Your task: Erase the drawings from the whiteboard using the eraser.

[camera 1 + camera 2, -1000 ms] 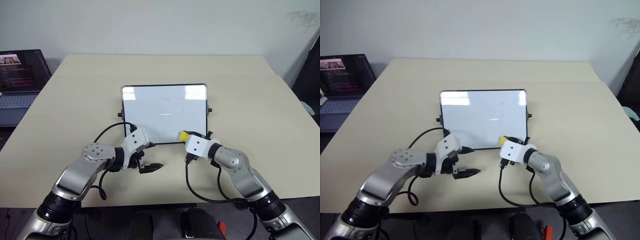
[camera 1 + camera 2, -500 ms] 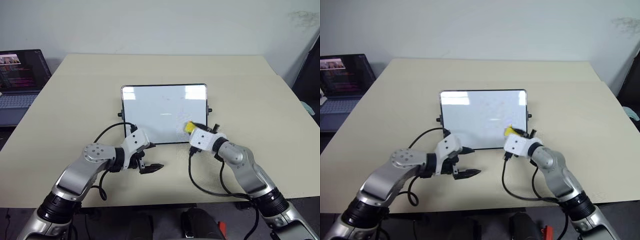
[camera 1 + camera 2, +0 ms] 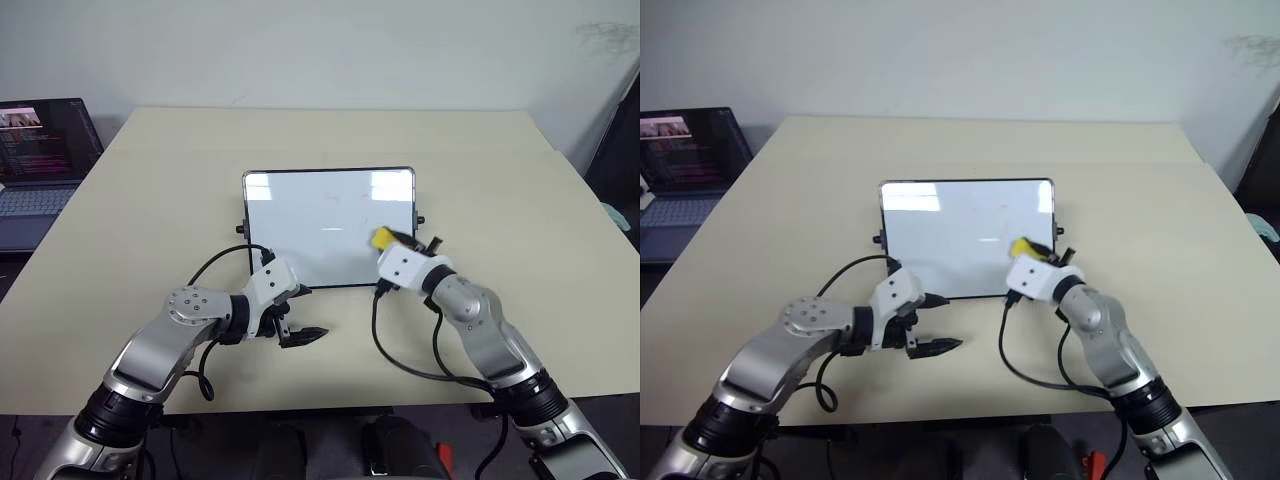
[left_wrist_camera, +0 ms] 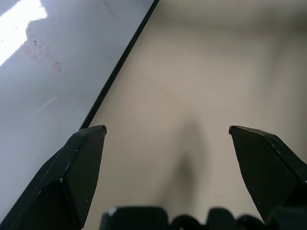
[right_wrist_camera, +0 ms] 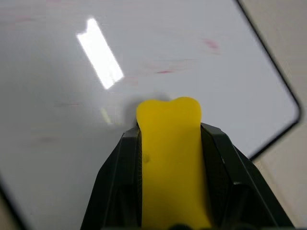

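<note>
Head cam (L/R eye, same scene): beige table carries the whiteboard at centre, long edge running left-right, black frame, small knobs at both short sides. Surface mostly white; faint red traces of the drawings remain in the far-right area, too thin to read as shapes. The right gripper sits over the board's right part, approx. midway between near and far edges, fingers clamped onto the eraser, yellow end pointing left/far. Whether the eraser contacts the surface cannot be told from here. The left gripper is off the board, on the near side, just beside the near-left corner, above bare table, nothing in it. Black cables loop from both wrists across the table. A laptop with lit screen stands at far left, well apart from the board.

L wrist cam: two black fingers spread wide, nothing between them. Board's black edge runs diagonally past one finger; glossy surface beyond it carries small reddish smudges. Remainder is bare table.

R wrist cam: both fingers pressed against the sides of the yellow eraser, which projects past the tips toward the board. Pale red streaks lie on the white surface ahead of the eraser, plus a bright light reflection. One rounded board corner visible, table beyond it.
</note>
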Available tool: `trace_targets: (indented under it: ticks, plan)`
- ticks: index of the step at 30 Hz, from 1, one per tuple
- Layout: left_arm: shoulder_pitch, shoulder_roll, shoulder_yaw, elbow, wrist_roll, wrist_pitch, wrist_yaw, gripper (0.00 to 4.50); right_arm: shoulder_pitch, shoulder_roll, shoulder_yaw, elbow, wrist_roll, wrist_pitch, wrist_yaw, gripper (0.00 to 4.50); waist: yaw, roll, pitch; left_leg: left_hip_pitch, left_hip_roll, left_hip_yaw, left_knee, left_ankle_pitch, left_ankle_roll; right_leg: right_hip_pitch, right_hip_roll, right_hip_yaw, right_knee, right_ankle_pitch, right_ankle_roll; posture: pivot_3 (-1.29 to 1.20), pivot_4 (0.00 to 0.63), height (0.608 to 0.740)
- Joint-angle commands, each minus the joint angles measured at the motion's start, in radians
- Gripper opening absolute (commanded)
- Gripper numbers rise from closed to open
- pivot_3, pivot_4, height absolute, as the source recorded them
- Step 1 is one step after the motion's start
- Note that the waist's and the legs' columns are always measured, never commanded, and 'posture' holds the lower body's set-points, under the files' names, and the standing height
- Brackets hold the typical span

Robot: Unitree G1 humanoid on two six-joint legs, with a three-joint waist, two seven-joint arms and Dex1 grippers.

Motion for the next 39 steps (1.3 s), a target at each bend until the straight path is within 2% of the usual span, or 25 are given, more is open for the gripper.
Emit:
trace_targets:
  ticks: [1, 5, 9, 14, 18, 24, 27, 33, 39]
  plan:
    - [-0.001, -0.003, 0.001, -0.029, -0.012, -0.006, -0.004, 4.50, -0.018, 0.008, -0.009, -0.002, 0.023, -0.020, 0.021, 1.33, -0.001, 0.000, 0.000, 0.000, 0.000, 0.000, 0.000, 0.000, 0.000, 0.000, 0.000, 0.000, 0.000, 0.000, 0.000, 0.00, 0.150, 0.740]
    - [0.003, -0.005, 0.001, -0.033, -0.012, -0.003, 0.000, 4.50, 0.023, -0.017, 0.063, 0.000, 0.055, -0.028, 0.159, 1.32, -0.001, 0.000, 0.000, 0.000, 0.001, 0.000, -0.001, 0.000, 0.000, 0.000, 0.000, 0.000, 0.000, -0.001, -0.001, 0.00, 0.150, 0.740]
    - [0.008, -0.006, 0.004, -0.036, -0.013, -0.002, 0.004, 4.50, 0.051, -0.042, 0.098, 0.002, 0.049, -0.001, 0.237, 1.32, -0.002, 0.000, 0.000, 0.000, 0.001, -0.001, -0.001, 0.000, 0.000, 0.000, 0.000, 0.000, 0.000, -0.001, -0.001, 0.00, 0.150, 0.740]
    - [0.012, -0.007, 0.005, -0.041, -0.014, 0.001, 0.007, 4.50, 0.015, -0.020, 0.061, 0.021, 0.014, -0.018, 0.152, 1.32, 0.000, 0.000, 0.000, 0.001, 0.000, -0.001, 0.000, 0.000, 0.000, 0.001, 0.000, -0.001, 0.001, 0.000, 0.000, 0.00, 0.150, 0.740]
    - [0.016, -0.008, 0.006, -0.044, -0.015, 0.003, 0.009, 4.50, -0.066, 0.008, 0.011, 0.054, 0.001, -0.034, 0.044, 1.32, -0.002, 0.000, 0.000, 0.002, 0.000, 0.000, 0.000, 0.000, 0.001, 0.000, 0.000, 0.000, 0.002, 0.001, -0.001, 0.00, 0.150, 0.740]
    - [0.016, -0.013, 0.007, -0.046, -0.017, 0.006, 0.011, 4.50, -0.166, 0.038, -0.006, 0.127, -0.003, -0.066, -0.028, 1.32, -0.002, 0.000, 0.000, 0.000, 0.000, 0.000, 0.000, 0.000, 0.000, 0.000, 0.000, 0.000, 0.000, 0.000, -0.002, 0.00, 0.150, 0.740]
    - [0.016, -0.016, 0.008, -0.048, -0.016, 0.008, 0.016, 4.50, -0.195, 0.044, -0.006, 0.159, 0.009, -0.076, -0.018, 1.32, -0.002, 0.000, 0.000, 0.000, 0.001, 0.000, -0.001, 0.000, 0.000, -0.001, 0.000, 0.000, 0.000, 0.000, -0.003, 0.00, 0.150, 0.740]
    - [-0.009, -0.043, 0.047, -0.027, -0.023, 0.006, 0.056, 4.50, -0.122, 0.005, 0.052, 0.128, 0.054, -0.043, 0.167, 1.32, 0.000, 0.000, 0.000, 0.000, 0.000, -0.001, -0.001, 0.000, 0.001, 0.000, -0.001, 0.000, 0.000, 0.000, -0.003, 0.00, 0.150, 0.740]
    - [-0.045, -0.057, 0.057, 0.004, -0.024, -0.001, 0.069, 4.50, -0.113, 0.018, 0.023, 0.101, 0.054, -0.027, 0.159, 1.32, -0.002, 0.000, 0.000, 0.002, 0.000, -0.001, 0.000, 0.000, 0.001, 0.001, -0.001, 0.000, 0.001, 0.001, -0.002, 0.00, 0.150, 0.740]
